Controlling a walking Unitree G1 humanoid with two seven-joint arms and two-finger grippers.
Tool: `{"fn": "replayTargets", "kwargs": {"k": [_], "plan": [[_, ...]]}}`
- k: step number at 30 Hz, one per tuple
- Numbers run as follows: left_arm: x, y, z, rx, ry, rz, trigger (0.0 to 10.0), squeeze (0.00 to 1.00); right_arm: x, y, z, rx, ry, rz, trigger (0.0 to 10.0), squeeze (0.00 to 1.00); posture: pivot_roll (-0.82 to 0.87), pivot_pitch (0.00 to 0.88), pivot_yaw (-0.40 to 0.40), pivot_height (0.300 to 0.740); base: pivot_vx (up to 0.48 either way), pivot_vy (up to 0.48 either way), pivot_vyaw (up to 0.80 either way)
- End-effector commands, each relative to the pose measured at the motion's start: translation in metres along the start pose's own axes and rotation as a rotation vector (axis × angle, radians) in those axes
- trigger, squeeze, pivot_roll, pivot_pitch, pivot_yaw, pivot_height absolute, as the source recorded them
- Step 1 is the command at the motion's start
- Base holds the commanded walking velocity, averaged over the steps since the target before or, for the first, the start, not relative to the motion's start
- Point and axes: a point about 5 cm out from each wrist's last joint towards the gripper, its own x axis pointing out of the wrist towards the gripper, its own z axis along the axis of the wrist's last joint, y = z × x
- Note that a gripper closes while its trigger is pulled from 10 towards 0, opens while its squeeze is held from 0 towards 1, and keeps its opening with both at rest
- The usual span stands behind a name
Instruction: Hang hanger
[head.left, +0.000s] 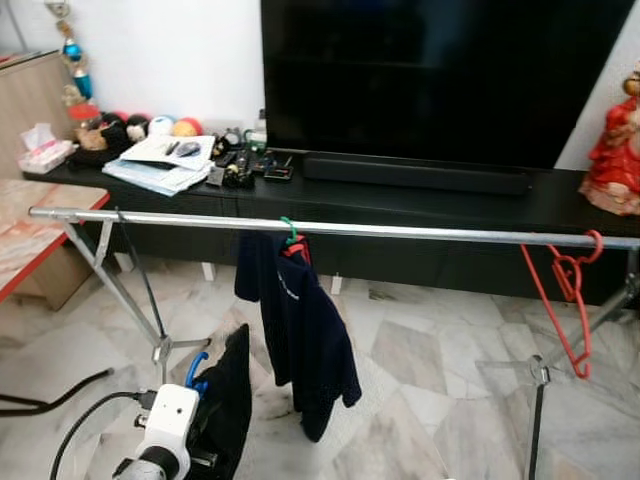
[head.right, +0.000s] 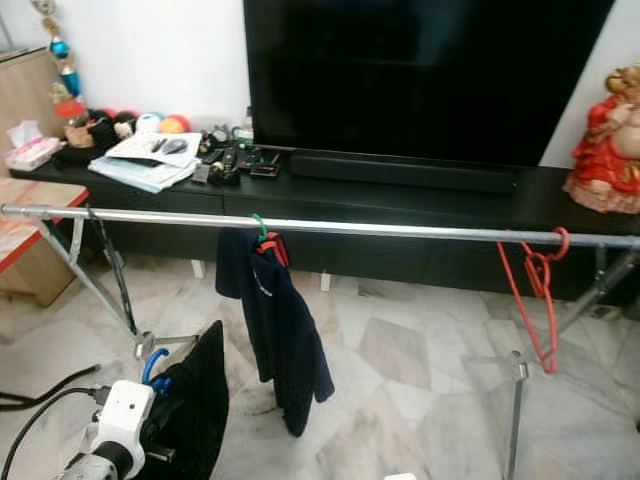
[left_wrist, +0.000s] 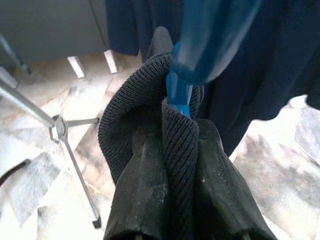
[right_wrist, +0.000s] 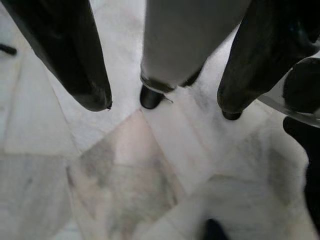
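A silver clothes rail (head.left: 420, 232) runs across in front of me at chest height. A navy garment (head.left: 305, 330) hangs from it on a green hanger (head.left: 289, 231), and an empty red hanger (head.left: 572, 290) hangs near its right end. Low at the left, my left gripper (left_wrist: 177, 125) is shut on the neck of a blue hanger (left_wrist: 178, 92) through the knit collar of a black garment (head.left: 230, 400). The blue hook (head.left: 194, 371) sticks up well below the rail, left of the navy garment. My right gripper (right_wrist: 160, 107) hangs open over the marble floor.
Behind the rail stands a black TV console (head.left: 420, 205) with a large TV (head.left: 430, 75), papers and small items (head.left: 165, 155), and a red figurine (head.left: 615, 150). A red-edged table (head.left: 30, 240) is at the left. Rack legs (head.left: 130, 300) and a cable (head.left: 60, 395) cross the floor.
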Motion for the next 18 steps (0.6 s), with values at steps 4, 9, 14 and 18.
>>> {"fn": "replayTargets", "kwargs": {"k": [4,9,14,18], "plan": [[0.003,0.002,0.012,0.012,-0.049,0.006,10.0,0.0,0.0,-0.003,0.006,-0.014,-0.013,-0.008,10.0,0.0,0.09,0.0,0.01,0.74,0.0,-0.35,0.0],[0.003,0.001,0.011,0.014,-0.047,0.007,10.0,0.0,-0.001,-0.011,0.007,0.007,-0.013,-0.02,10.0,0.0,0.09,0.0,0.008,0.74,0.0,-0.349,0.0],[0.002,0.002,0.011,0.015,-0.045,0.01,10.0,0.0,-0.003,-0.023,0.005,0.015,-0.011,-0.029,10.0,0.0,0.09,0.0,0.008,0.74,0.0,-0.352,0.0],[0.002,0.002,0.01,0.032,-0.042,0.002,10.0,0.0,-0.003,-0.023,0.004,0.012,-0.008,-0.028,10.0,0.0,0.09,0.0,0.009,0.74,0.0,-0.351,0.0]]}}
